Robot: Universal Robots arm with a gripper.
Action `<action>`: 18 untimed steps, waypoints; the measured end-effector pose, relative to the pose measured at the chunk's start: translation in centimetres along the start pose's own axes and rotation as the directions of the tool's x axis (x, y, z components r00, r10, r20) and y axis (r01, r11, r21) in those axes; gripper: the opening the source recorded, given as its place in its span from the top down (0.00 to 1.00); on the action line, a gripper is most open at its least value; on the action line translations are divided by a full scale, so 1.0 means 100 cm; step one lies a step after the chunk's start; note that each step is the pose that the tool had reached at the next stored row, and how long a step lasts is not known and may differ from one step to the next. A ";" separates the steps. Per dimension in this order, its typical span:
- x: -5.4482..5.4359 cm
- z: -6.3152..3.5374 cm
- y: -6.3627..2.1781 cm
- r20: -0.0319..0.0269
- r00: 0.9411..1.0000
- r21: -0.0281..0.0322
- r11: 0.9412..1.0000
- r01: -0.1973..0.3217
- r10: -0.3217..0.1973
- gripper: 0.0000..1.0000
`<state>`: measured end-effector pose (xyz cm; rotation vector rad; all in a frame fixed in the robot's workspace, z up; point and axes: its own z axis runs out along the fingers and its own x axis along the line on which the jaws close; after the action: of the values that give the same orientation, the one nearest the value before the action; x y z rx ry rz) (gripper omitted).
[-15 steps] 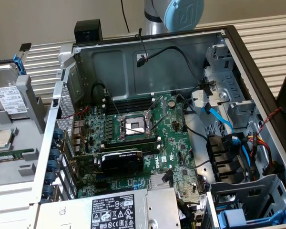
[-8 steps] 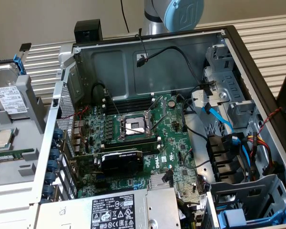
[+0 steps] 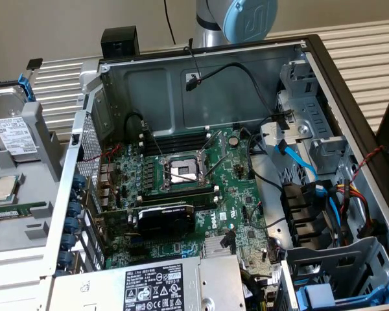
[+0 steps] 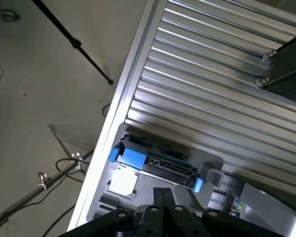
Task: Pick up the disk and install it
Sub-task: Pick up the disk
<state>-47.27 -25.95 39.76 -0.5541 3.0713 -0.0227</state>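
Though closed, end effector (image 4: pixel 163 193) above disk (image 4: pixel 157 163).

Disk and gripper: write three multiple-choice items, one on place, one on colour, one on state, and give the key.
1. In the exterior view, the disk lies:
A) inside the case
B) outside the case, at the exterior view's left
C) in the gripper

2. Its carrier frame is:
A) red
B) blue
C) yellow

3. The gripper is:
A) shut, holding nothing
B) shut on the disk
C) wide open

Key:
1 B, it rests beside the open case, not in it.
2 B, blue plastic shows at the disk's ends.
3 A, its fingers meet with nothing between them.
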 end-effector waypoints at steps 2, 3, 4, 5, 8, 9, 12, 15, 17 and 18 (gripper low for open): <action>0.000 0.0000 0.0000 0.001 0.999 -0.001 0.999 0.034 -0.034 0.89; 0.000 0.0000 0.0000 0.001 0.999 -0.001 0.999 0.052 -0.052 0.89; 0.000 0.0000 0.0000 0.001 0.998 -0.001 0.998 0.070 -0.070 0.89; 0.000 0.0000 0.0001 0.001 0.996 -0.002 0.996 0.087 -0.087 0.89; 0.000 0.0001 0.0001 0.002 0.991 -0.002 0.991 0.137 -0.137 0.89; 0.000 0.0001 0.0002 0.003 0.988 -0.003 0.988 0.152 -0.152 0.89; 0.001 0.0001 0.0003 0.004 0.980 -0.003 0.980 0.201 -0.201 0.89; 0.001 0.0001 0.0003 0.005 0.968 -0.004 0.968 0.251 -0.251 0.89; 0.001 0.0001 0.0003 0.006 0.958 -0.004 0.958 0.287 -0.287 0.89; 0.001 0.0001 0.0003 0.006 0.953 -0.005 0.953 0.303 -0.303 0.89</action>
<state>-47.34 -25.95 39.76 -1.0185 2.9481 -0.0174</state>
